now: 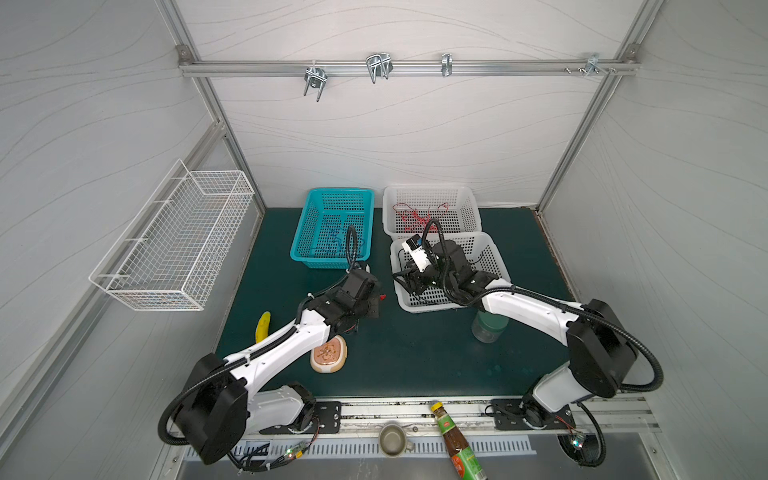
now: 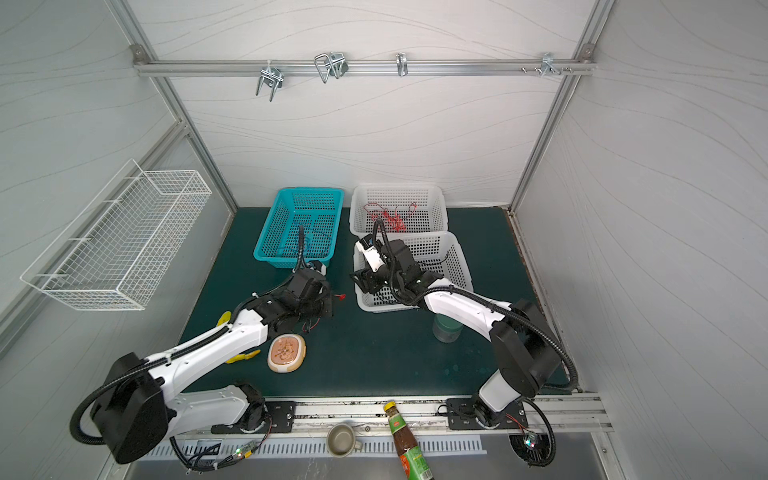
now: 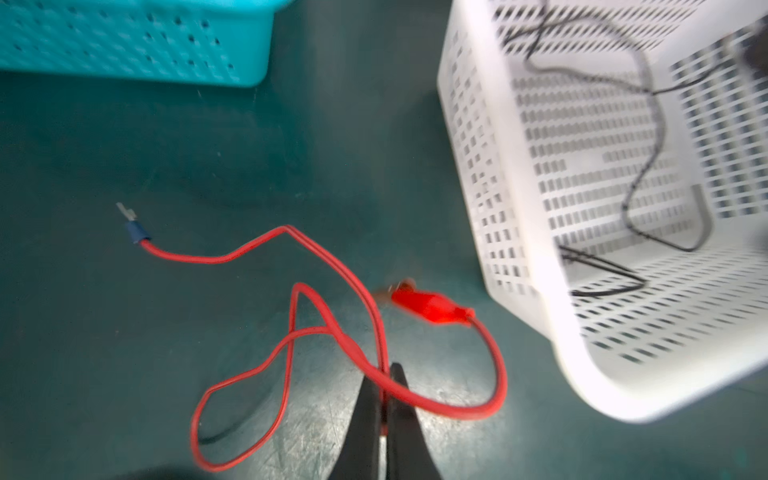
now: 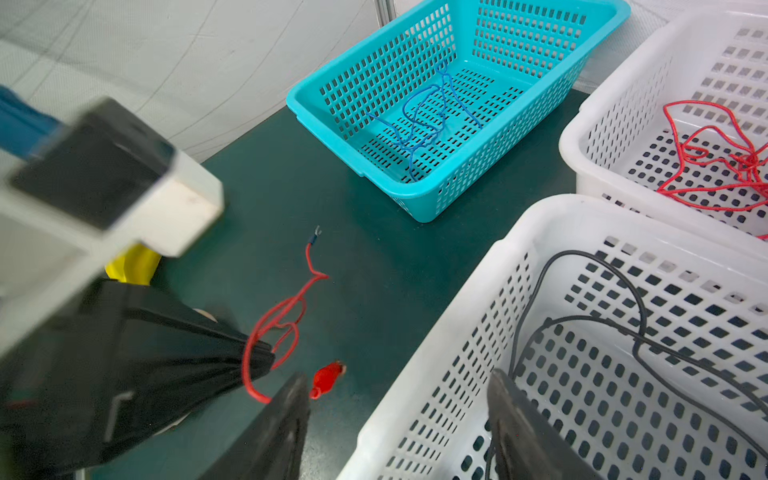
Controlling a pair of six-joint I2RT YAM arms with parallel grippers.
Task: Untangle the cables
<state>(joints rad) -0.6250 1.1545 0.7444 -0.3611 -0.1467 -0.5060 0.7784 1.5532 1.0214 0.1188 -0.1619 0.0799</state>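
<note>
red cable seemingly pinched in left tool

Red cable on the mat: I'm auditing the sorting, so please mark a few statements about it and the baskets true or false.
The left gripper is shut on the red cable. True.
The red cable lies in the blue basket. False: it lies on the mat.
The right gripper is open. True.
The near white basket holds blue cables. False: it holds a black cable.
The red cable ends in a red clip. True.
</note>
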